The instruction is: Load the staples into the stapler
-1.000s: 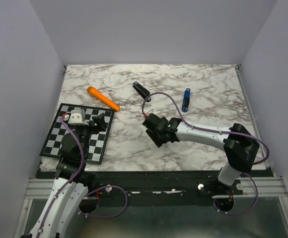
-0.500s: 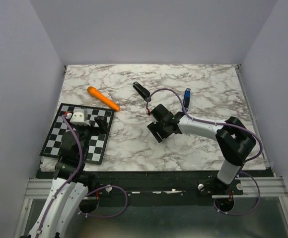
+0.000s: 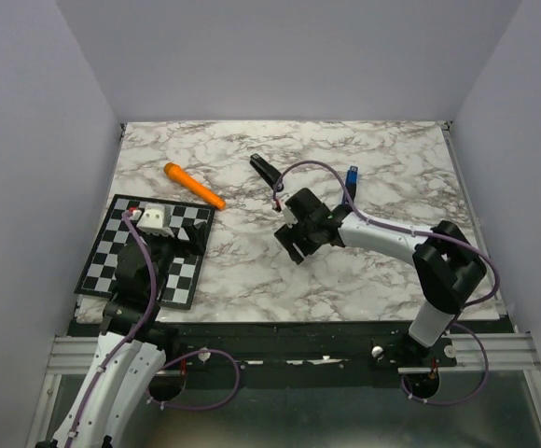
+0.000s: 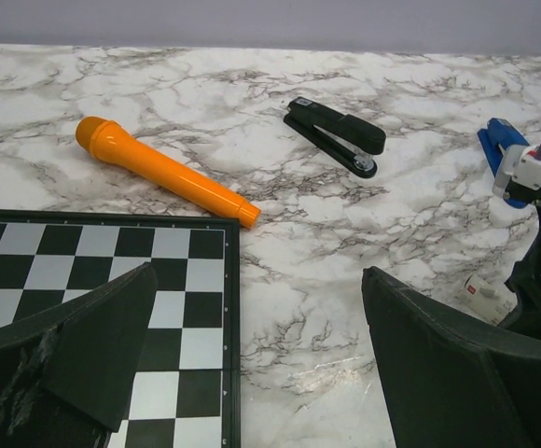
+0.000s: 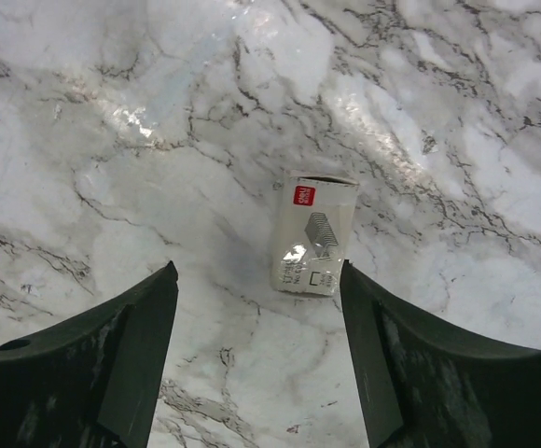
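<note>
The black stapler (image 3: 264,169) lies closed at the back middle of the marble table; it also shows in the left wrist view (image 4: 336,136). No loose staple strip is in view. A small whitish staple box (image 5: 312,233) lies flat on the marble, just ahead of my right gripper (image 5: 257,273) and close to its right finger. My right gripper is open and empty, low over the table middle (image 3: 294,241). The box shows small in the left wrist view (image 4: 488,297). My left gripper (image 4: 258,280) is open and empty over the right edge of the chessboard (image 3: 188,235).
A blue stapler (image 3: 350,182) lies at the back right, partly behind the right arm's cable. An orange toy microphone (image 3: 194,185) lies at the back left. A black-and-white chessboard (image 3: 112,261) covers the near left corner. Grey walls close in three sides of the table.
My right arm has swung its forearm toward the back and its gripper has shifted slightly away from the near edge. My left wrist has edged slightly toward the right.
</note>
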Robot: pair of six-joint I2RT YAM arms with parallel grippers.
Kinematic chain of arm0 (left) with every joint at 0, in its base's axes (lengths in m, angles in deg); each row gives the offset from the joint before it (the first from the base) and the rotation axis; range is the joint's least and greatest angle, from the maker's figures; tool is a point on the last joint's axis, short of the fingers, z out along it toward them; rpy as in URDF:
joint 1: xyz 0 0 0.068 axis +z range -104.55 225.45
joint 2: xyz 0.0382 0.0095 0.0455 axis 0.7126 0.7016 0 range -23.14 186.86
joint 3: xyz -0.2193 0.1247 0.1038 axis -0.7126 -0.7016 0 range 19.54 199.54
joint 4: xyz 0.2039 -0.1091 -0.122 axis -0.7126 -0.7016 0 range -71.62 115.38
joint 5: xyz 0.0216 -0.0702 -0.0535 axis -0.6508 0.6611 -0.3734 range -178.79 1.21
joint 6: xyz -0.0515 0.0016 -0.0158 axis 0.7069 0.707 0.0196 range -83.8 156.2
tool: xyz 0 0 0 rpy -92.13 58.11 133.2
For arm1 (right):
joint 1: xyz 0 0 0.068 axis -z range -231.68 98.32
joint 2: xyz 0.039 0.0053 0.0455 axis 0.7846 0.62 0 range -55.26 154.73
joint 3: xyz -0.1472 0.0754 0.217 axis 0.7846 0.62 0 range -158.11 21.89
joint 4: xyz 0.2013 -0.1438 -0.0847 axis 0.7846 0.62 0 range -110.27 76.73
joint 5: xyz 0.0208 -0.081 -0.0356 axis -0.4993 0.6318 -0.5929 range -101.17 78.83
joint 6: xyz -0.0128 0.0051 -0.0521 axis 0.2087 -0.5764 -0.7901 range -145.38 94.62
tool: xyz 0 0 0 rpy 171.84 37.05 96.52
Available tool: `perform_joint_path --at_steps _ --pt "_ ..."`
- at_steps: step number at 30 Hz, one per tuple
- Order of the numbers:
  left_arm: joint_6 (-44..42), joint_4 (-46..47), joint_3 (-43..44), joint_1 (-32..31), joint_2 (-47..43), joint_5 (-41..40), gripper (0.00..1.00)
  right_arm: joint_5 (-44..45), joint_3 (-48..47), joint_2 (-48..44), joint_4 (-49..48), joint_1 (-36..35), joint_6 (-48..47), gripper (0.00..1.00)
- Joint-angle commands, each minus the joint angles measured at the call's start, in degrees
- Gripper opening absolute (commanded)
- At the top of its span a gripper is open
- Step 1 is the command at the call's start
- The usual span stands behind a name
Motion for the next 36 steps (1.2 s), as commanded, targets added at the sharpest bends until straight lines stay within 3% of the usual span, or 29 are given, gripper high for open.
perform_joint_path --at_steps 1,15,22,29,36 --pt "-1.1 0.3 2.3 -0.1 1.5 2.5 0.99 -1.1 -3.2 0.6 1.0 2.9 0.0 0.80" --pt "-2.2 -0.1 3.7 -0.1 4.2 8.1 0.99 -9.6 -4.7 9.3 0.1 3.4 -3.3 0.81" --pt "-2.1 1.8 3.8 -0.1 6.7 13.2 0.99 -17.1 -2.0 7.4 0.6 1.0 -8.0 0.80" --pt "-0.3 2.7 5.1 -0.1 12.3 17.5 0.99 -17.7 -2.5 5.7 3.2 -4.0 -11.0 0.80" --pt "8.6 5.0 5.1 -0.6 17.7 20.2 0.99 -11.9 0.7 -5.0 -0.1 -4.1 -3.3 0.82"
